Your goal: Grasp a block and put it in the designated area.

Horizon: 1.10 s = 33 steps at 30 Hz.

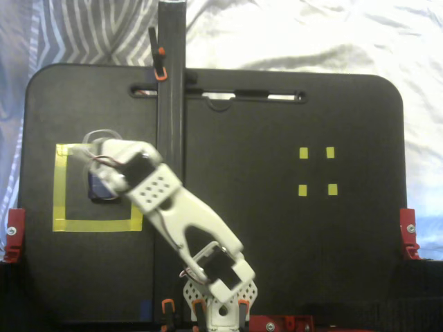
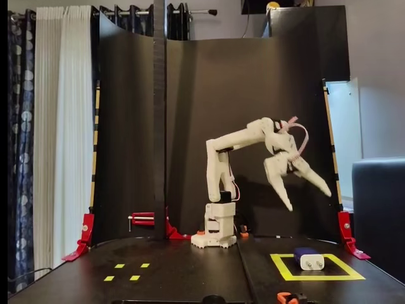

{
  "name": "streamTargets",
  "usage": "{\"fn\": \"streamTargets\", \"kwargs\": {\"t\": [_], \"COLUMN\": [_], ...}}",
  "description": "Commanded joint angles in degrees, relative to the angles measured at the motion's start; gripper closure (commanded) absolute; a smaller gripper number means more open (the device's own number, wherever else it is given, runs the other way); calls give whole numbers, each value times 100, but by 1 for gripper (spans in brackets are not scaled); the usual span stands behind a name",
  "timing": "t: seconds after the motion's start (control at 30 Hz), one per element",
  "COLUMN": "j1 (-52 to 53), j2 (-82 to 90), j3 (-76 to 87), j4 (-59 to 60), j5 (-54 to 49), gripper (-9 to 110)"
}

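Block deposited, pincer raised clear

The pincer [image 2: 309,201] is held wide and empty; well below it, the block [image 2: 309,258] lies inside the designated area [image 2: 283,270]. Little risk is judged to remain: the block could be displaced only if the spread fingers were lowered onto it again

One block [image 2: 309,259], one designated area [image 2: 281,267], four small yellow tape squares [image 1: 303,153], one gripper [image 2: 309,199].
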Motion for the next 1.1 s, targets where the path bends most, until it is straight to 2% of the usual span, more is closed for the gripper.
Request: {"fn": "streamTargets", "kwargs": {"t": [0.0, 0.1, 0.2, 0.37, 0.67, 1.07], "j1": [237, 483, 738, 1178, 2145, 3182], "j2": [422, 615, 791, 1028, 1468, 3032], "j3": [-70, -62, -53, -53, 237, 2927], "j4": [-97, -105, -97, -404, -1336, -4271], "j5": [-35, -26, 9, 62, 527, 2268], "gripper": [78, 84, 96, 101, 101, 101]}}
